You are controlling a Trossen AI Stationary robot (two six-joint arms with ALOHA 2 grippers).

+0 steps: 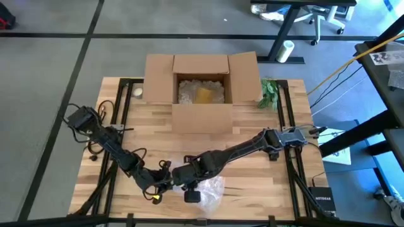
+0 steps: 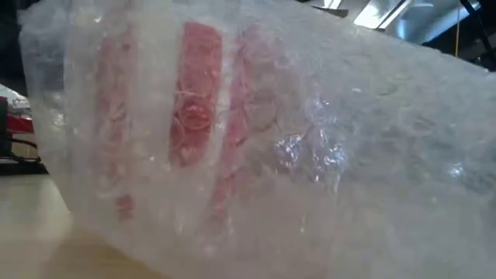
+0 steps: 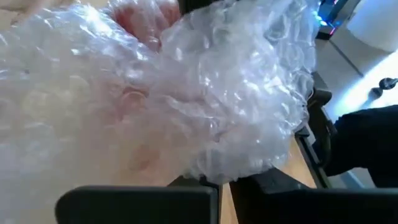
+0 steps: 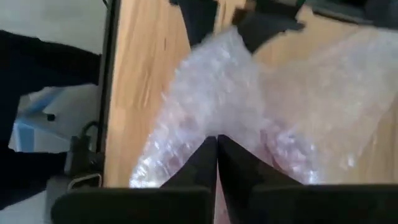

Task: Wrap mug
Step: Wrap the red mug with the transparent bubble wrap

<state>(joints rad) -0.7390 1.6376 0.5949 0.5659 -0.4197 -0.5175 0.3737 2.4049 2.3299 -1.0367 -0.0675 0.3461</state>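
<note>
Right claw pinches the wrap shut over the mug at the table's near edge — left claw alongside, grip unclear — probably steadying the bundle.

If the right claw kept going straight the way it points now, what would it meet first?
Probably the bubble wrap around the mug; the right claw already sits closed against it, with the left claw beyond.

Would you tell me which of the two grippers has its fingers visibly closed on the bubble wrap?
The right gripper: its two fingers meet, pinching the bubble wrap. The left gripper also sits at the wrap.
</note>
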